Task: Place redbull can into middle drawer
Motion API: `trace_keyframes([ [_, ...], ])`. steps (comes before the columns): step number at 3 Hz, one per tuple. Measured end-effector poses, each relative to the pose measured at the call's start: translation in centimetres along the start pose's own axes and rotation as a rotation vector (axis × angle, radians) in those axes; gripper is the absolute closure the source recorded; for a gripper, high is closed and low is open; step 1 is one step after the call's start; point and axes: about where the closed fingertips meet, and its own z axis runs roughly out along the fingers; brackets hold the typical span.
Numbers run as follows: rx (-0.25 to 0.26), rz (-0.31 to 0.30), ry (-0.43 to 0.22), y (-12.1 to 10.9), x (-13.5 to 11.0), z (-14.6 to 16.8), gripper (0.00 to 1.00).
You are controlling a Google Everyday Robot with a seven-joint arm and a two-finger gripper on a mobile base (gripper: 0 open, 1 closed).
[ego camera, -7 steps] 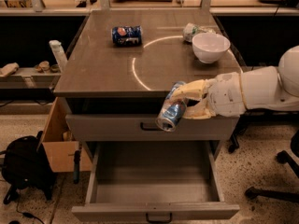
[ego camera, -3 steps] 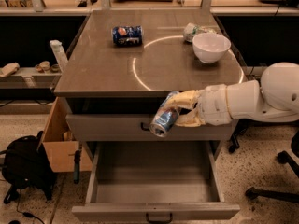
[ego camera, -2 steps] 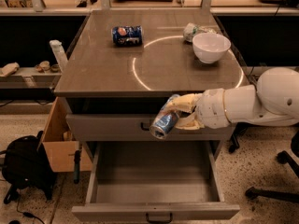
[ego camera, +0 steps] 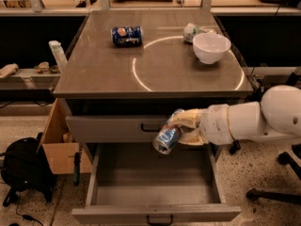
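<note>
gripper has dropped and slid toward 8 o'clock over the last couple of seconds. redbull can is now off the bench front, in front of the shut top drawer and above the back of the open middle drawer. reads as final descent, release not yet done. fingers clamped around the can body, can tilted with its lower end pointing 7 o'clock, not touching the tray. pepsi can and bowl untouched on the bench
</note>
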Motion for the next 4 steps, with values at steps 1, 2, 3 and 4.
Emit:
trace_keyframes([
  [1, 0.006, 0.041, 0.014, 1.8, -0.9, -0.6, 1.0],
  [2, 0.017, 0.082, 0.019, 3.9, -0.9, -0.4, 1.0],
  [3, 0.027, 0.104, 0.025, 5.2, -0.6, 0.0, 1.0],
  [4, 0.026, 0.142, 0.034, 7.2, 0.6, 1.1, 1.0],
])
